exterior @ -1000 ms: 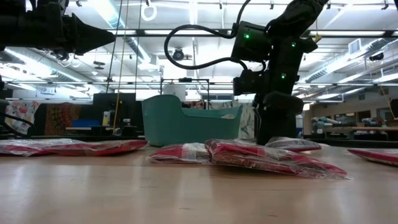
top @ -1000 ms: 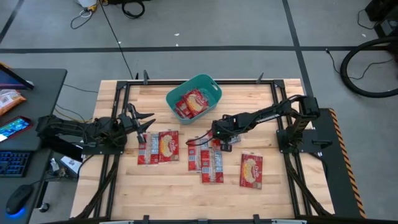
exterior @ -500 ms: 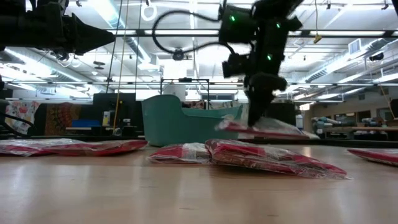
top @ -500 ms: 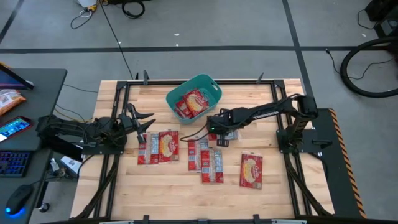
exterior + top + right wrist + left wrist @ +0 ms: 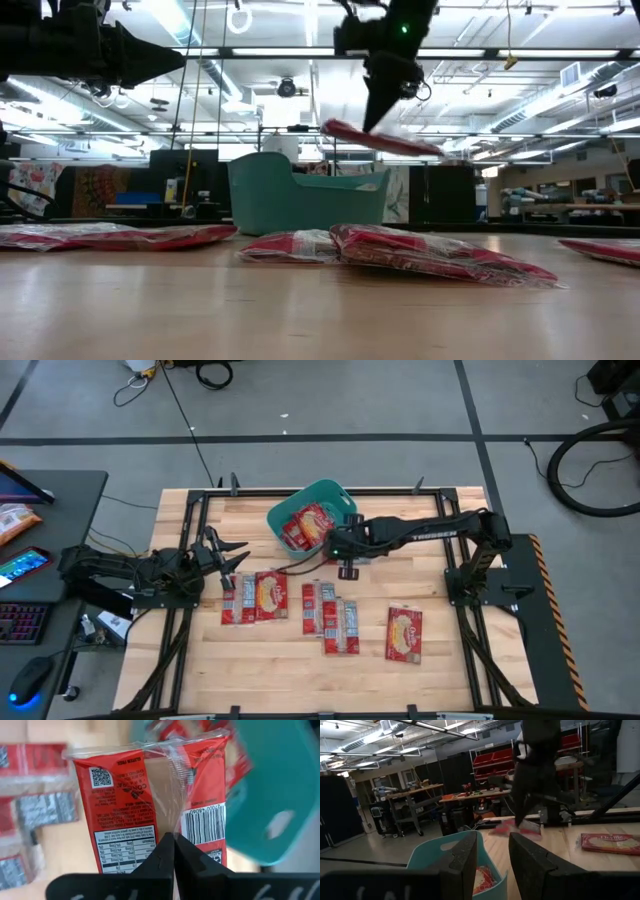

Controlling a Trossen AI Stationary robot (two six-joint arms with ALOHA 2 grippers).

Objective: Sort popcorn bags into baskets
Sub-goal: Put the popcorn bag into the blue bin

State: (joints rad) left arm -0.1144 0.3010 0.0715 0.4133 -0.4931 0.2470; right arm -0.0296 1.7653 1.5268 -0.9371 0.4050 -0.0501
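**Ana:** Wooden tabletop, workshop shelving behind it, and we start at the left side: the left gripper hangs near the left edge, its fingers spread apart around nothing. Just ahead of those fingertips lie two red popcorn bags, side by side.

**Ben:** Moving right, two more bags overlap in a loose cluster, and a single bag sits well apart from them on the right.

**Ana:** So I count five on the wood. And the teal basket?

**Ben:** At the back of the table, with red packets already inside. I'd guess two or more, but they overlap, so I can't count them for certain.

**Ana:** Now the action: the right gripper is pinched tight on the clear seam of a carried bag, which dangles from the fingertips. In the low view it hangs above the basket's rim, right beside the tub.

**Ben:** My read is one drop imminent and roughly a third of the job done, with five left to fetch.

**Ana:** What's unclear?

**Ben:** From overhead, the arm covers the carried bag almost entirely. I can't tell whether it's over the opening or just short of the rim. The low view smears it too.
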